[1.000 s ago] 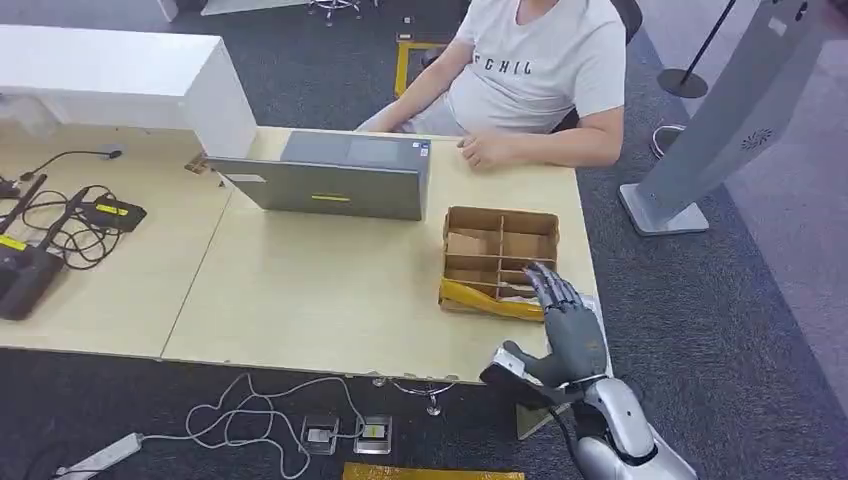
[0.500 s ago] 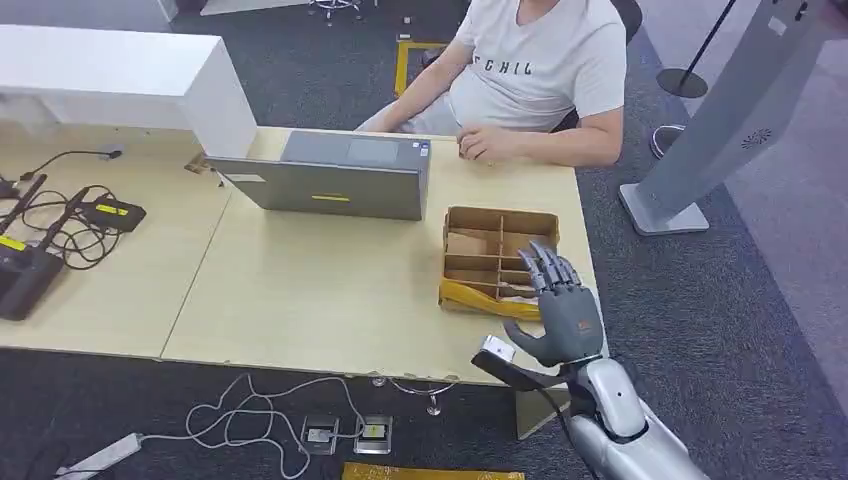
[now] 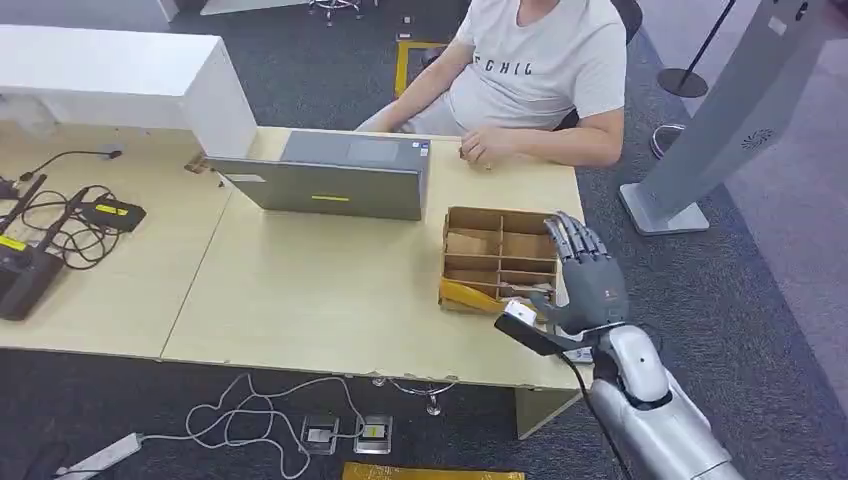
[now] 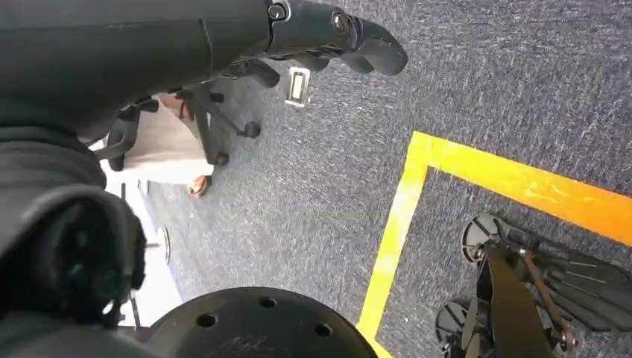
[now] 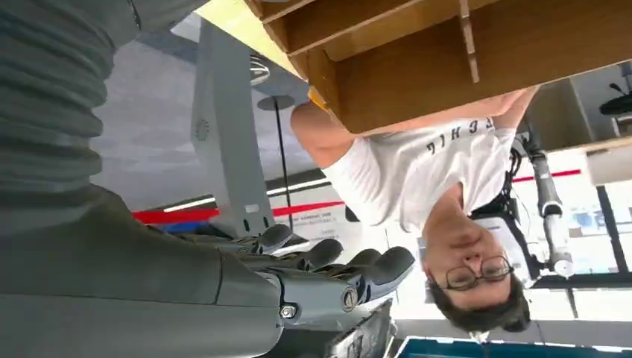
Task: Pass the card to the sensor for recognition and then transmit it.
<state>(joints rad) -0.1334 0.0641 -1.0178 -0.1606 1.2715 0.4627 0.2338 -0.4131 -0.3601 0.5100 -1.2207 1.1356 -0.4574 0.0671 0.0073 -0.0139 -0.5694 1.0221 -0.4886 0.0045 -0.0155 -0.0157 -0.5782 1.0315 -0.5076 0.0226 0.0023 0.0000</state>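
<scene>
My right hand (image 3: 590,280) hovers over the near right corner of a brown cardboard divider box (image 3: 500,222) at the table's right end, fingers stretched and apart, holding nothing I can make out. A pale, card-like piece (image 3: 518,291) lies in the box's near compartment, just left of the hand. In the right wrist view the fingers (image 5: 328,276) point out past the box (image 5: 447,67). Two black devices with yellow labels (image 3: 112,213) (image 3: 22,275) sit among cables at the table's far left. My left hand (image 4: 335,33) hangs over the carpet with nothing in it.
A person in a white T-shirt (image 3: 540,60) sits across the table, hands resting by a grey laptop (image 3: 330,185). A white box (image 3: 120,75) stands at the back left. A grey kiosk stand (image 3: 720,120) rises to the right. Cables (image 3: 250,420) lie on the floor.
My right hand has risen a little and shifted slightly by the box's near right corner. Nothing on the table has moved.
</scene>
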